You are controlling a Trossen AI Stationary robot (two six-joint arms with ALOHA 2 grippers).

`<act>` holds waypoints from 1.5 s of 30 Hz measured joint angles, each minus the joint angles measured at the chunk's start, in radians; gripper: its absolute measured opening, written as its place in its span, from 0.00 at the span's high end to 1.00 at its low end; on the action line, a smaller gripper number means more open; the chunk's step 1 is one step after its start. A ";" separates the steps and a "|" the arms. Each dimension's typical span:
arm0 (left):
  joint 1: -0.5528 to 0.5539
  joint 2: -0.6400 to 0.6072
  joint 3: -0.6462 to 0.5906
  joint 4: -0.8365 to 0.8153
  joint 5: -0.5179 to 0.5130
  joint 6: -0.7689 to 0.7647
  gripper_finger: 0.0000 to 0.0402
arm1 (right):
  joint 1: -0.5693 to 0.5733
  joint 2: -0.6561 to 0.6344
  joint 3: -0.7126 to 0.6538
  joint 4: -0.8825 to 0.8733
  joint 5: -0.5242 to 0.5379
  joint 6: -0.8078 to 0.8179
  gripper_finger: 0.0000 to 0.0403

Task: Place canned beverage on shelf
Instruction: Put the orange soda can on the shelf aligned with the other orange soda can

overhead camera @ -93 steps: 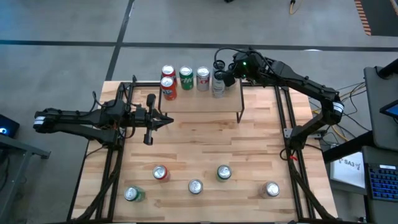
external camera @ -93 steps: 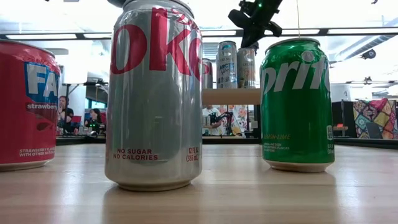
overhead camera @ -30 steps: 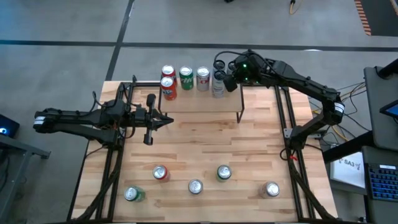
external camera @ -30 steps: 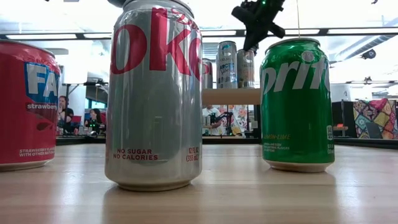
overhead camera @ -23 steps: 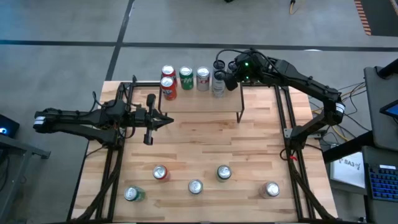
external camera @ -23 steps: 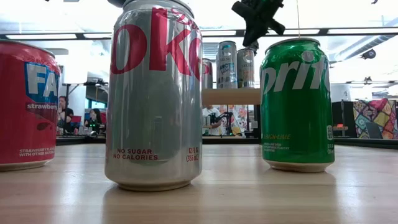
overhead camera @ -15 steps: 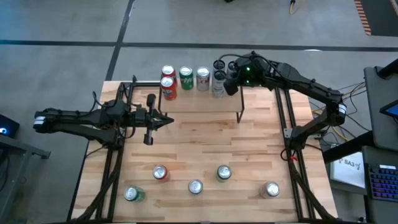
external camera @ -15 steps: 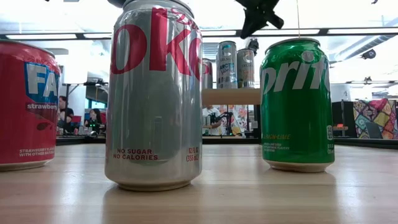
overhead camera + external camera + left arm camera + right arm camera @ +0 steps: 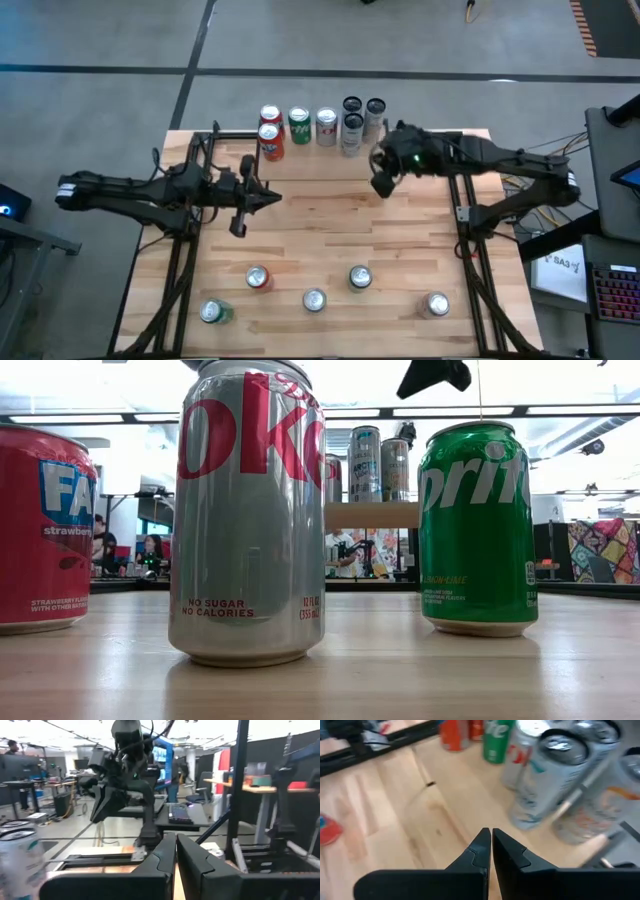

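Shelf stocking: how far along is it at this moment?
Done: seven cans stand at the back on the shelf, among them the tall can at its right end. In hand: nothing; the right gripper is shut and empty over the shelf's front edge, the left gripper shut mid-table. Left: five cans along the front, including the green can.

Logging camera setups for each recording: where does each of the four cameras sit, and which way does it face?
High view: overhead, slanting down on the table, both arms, shelf.
Low view: table-top height, level past the Diet Coke can and Sprite can; an arm tip up top.
Left wrist view: past the shut left gripper toward the right arm.
Right wrist view: down past the shut right gripper at shelf cans.
Shared: the shelf shows in high and low.
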 joint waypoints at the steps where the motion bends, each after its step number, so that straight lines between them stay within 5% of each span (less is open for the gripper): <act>1: -0.011 0.015 0.000 0.018 0.000 -0.005 1.00 | 0.018 -0.019 -0.036 0.031 0.000 -0.003 0.98; 6: -0.073 0.091 0.000 0.066 -0.007 -0.057 1.00 | 0.084 -0.106 -0.217 0.155 0.000 -0.012 0.98; 11: -0.130 0.137 0.014 0.049 -0.117 -0.157 1.00 | 0.131 -0.165 -0.363 0.272 0.000 -0.035 0.98; 22: -0.168 0.261 0.073 -0.033 -0.132 -0.452 1.00 | 0.167 -0.231 -0.528 0.432 -0.019 -0.131 0.98; 29: -0.229 0.354 0.285 -0.609 -0.133 -0.626 1.00 | 0.168 -0.229 -0.532 0.434 -0.035 -0.136 0.98; 36: -0.345 0.518 0.624 -1.434 -0.117 -0.542 1.00 | 0.169 -0.229 -0.533 0.438 -0.036 -0.146 0.98; 40: -0.394 0.586 0.761 -1.619 -0.150 -0.439 1.00 | 0.169 -0.229 -0.533 0.438 -0.037 -0.147 0.98; 45: -0.442 0.624 0.838 -1.654 -0.150 -0.437 1.00 | 0.169 -0.229 -0.533 0.439 -0.037 -0.146 0.98</act>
